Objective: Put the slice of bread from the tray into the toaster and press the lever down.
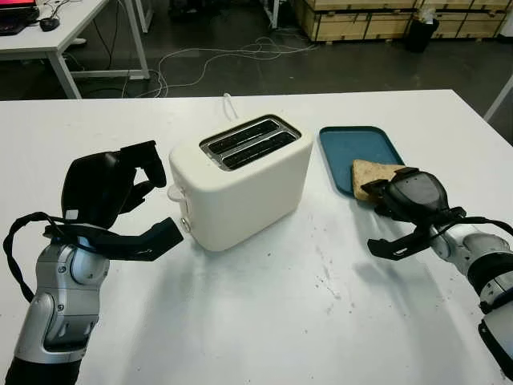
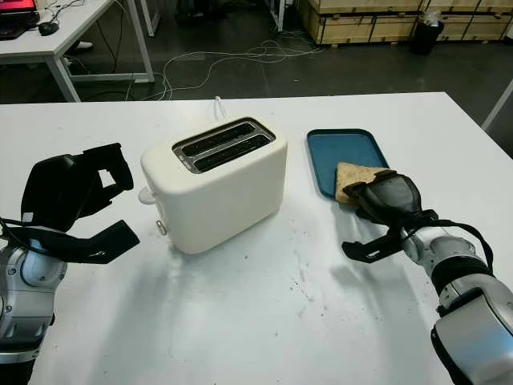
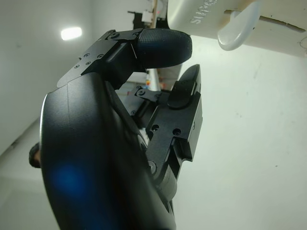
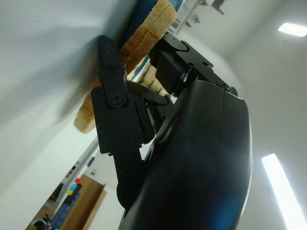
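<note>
The white two-slot toaster [image 1: 240, 180] stands mid-table, its lever [image 1: 175, 192] up on the end facing my left hand. My left hand [image 1: 164, 200] hovers closed just beside that lever, which also appears close by as a pale knob [image 3: 237, 31]. A slice of bread [image 1: 370, 175] lies on the near edge of the blue tray [image 1: 357, 148], to the right of the toaster. My right hand [image 1: 377, 223] is over the slice's near end, open, with its fingers [image 1: 387, 192] on either side of the bread and its thumb off to the near side. The bread [image 4: 144, 40] runs between those fingers.
The white table [image 1: 264, 305] has scattered dark crumbs in front of the toaster. The toaster's white cord [image 1: 228, 104] runs off the far edge. Beyond are another table [image 1: 56, 32], floor cables and wooden crates [image 1: 361, 20].
</note>
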Controlling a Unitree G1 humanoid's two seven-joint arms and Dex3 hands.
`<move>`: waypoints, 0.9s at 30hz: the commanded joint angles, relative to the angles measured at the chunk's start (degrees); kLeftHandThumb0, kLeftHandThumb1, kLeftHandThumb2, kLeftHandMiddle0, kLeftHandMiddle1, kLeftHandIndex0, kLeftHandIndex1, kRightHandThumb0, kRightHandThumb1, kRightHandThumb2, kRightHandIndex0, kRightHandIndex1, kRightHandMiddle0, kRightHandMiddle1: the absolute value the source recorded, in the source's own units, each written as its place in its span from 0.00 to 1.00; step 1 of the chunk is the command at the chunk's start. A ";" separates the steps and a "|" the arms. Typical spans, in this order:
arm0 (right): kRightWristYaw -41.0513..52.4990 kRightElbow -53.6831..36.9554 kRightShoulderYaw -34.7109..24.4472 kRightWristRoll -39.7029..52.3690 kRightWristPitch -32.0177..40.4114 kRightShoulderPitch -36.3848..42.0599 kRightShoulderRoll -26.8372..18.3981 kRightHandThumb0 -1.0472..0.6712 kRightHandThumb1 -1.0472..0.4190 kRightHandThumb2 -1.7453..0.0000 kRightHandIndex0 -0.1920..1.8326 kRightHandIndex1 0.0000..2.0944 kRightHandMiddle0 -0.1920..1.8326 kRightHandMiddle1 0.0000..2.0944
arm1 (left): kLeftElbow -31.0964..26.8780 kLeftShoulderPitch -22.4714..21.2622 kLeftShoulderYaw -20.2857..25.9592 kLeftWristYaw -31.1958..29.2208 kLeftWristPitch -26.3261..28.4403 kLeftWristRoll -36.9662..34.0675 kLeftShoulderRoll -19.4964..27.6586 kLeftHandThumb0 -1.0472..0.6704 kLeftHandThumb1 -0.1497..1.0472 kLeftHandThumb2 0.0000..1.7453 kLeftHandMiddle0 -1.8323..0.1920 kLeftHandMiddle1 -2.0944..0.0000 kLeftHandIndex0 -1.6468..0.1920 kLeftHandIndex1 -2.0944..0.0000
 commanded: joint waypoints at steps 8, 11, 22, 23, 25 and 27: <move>1.30 1.40 3.74 -2.29 2.95 -1.16 0.05 0.32 0.09 0.81 0.42 0.83 0.35 0.62 | -1.06 0.78 0.51 0.27 -0.24 0.45 0.45 0.68 0.87 0.00 0.45 0.17 0.47 0.22; -3.79 1.34 4.00 -2.60 2.81 -0.69 -0.06 0.31 0.09 0.77 0.46 0.83 0.36 0.70 | -0.98 0.96 0.57 0.21 -0.34 0.32 0.49 0.67 0.88 0.00 0.45 0.17 0.47 0.22; -12.26 -0.45 -1.79 3.86 -8.21 -1.29 -1.63 0.34 0.09 0.69 0.46 0.83 0.31 0.83 | -0.92 1.15 0.34 0.69 -0.53 0.64 0.26 0.68 0.88 0.00 0.45 0.17 0.47 0.22; -11.61 -0.57 -3.03 5.12 -9.60 -1.34 -1.67 0.33 0.09 0.67 0.46 0.83 0.30 0.83 | -0.93 1.14 0.31 0.72 -0.51 0.76 0.28 0.68 0.88 0.00 0.45 0.17 0.47 0.22; -11.10 -1.36 -4.22 5.85 -11.03 -1.75 -2.06 0.33 0.09 0.67 0.46 0.83 0.30 0.83 | -0.90 1.12 0.30 0.72 -0.44 0.81 0.26 0.68 0.88 0.00 0.45 0.17 0.47 0.21; -10.99 -2.05 -4.56 5.73 -11.84 -1.96 -2.33 0.34 0.09 0.68 0.47 0.83 0.30 0.83 | -0.68 1.07 0.32 0.83 -0.49 0.75 0.24 0.68 0.88 0.00 0.45 0.17 0.47 0.21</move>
